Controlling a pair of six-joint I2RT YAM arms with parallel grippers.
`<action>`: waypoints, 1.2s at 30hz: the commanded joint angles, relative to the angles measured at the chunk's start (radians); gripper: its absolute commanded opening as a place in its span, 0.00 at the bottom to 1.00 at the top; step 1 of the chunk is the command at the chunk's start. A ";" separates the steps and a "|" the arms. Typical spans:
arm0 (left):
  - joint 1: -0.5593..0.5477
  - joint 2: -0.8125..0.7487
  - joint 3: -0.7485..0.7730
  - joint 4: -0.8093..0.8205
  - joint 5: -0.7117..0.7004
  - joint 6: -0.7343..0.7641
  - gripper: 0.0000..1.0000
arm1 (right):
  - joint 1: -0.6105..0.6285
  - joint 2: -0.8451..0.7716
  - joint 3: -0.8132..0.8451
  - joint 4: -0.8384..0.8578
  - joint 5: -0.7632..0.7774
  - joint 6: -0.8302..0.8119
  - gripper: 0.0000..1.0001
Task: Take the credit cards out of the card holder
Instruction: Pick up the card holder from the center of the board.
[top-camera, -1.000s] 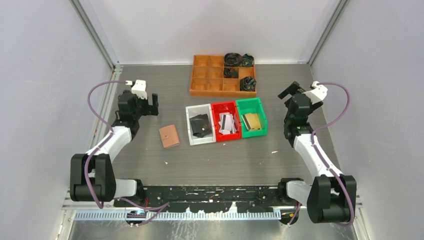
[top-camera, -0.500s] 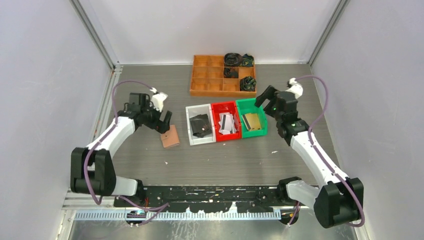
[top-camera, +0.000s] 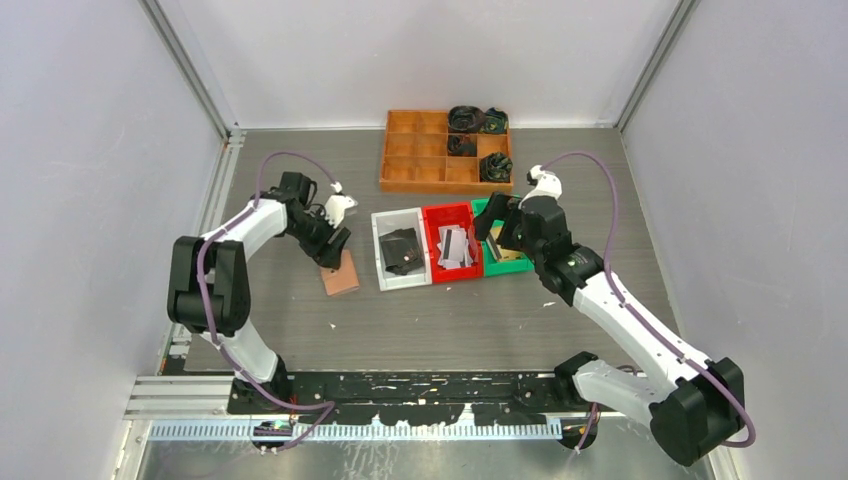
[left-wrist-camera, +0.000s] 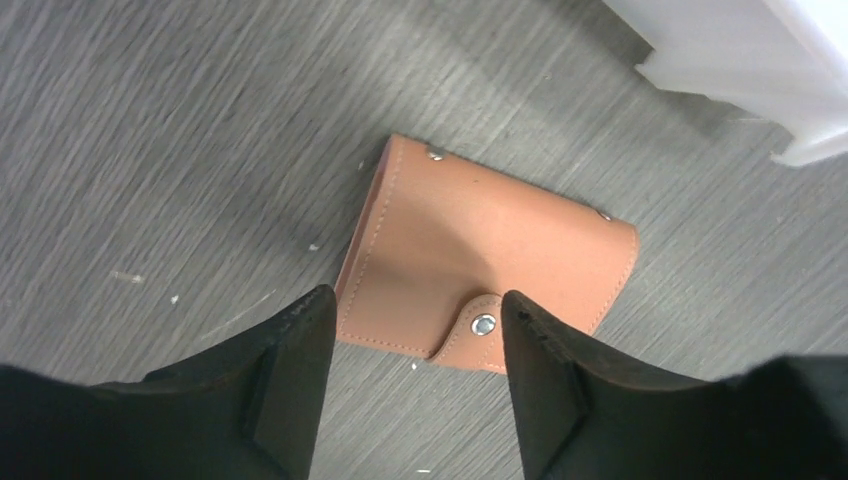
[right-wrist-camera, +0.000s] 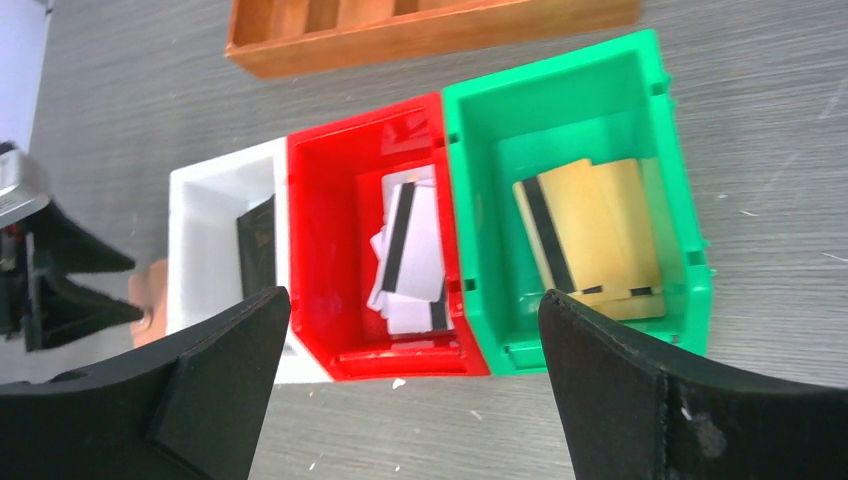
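On the grey table (top-camera: 440, 320), the card holder (left-wrist-camera: 480, 250) lies flat and snapped shut just left of the white bin (top-camera: 379, 250). The left gripper (left-wrist-camera: 410, 390) hangs over it, jaws apart astride the strap edge, grasping nothing. The right gripper (right-wrist-camera: 410, 400) hovers right of the white bin, above the red bin (right-wrist-camera: 310, 270) and green bin (right-wrist-camera: 672, 200), jaws spread wide and empty. The step probably goes best if one gripper pins the cover while the strap tab (left-wrist-camera: 478, 325) is unsnapped, so nothing slides. Any credit cards inside are hidden; the white bin's dark contents are unclear.
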 joint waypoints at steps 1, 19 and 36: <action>0.002 0.038 0.060 -0.086 0.095 0.112 0.54 | 0.062 0.012 0.092 -0.022 -0.036 -0.032 0.99; 0.003 0.041 0.136 -0.121 0.070 0.167 0.58 | 0.282 0.110 0.211 -0.084 0.012 -0.073 0.99; 0.038 0.169 0.246 -0.274 0.126 0.304 0.66 | 0.337 0.086 0.248 -0.141 0.031 -0.087 0.99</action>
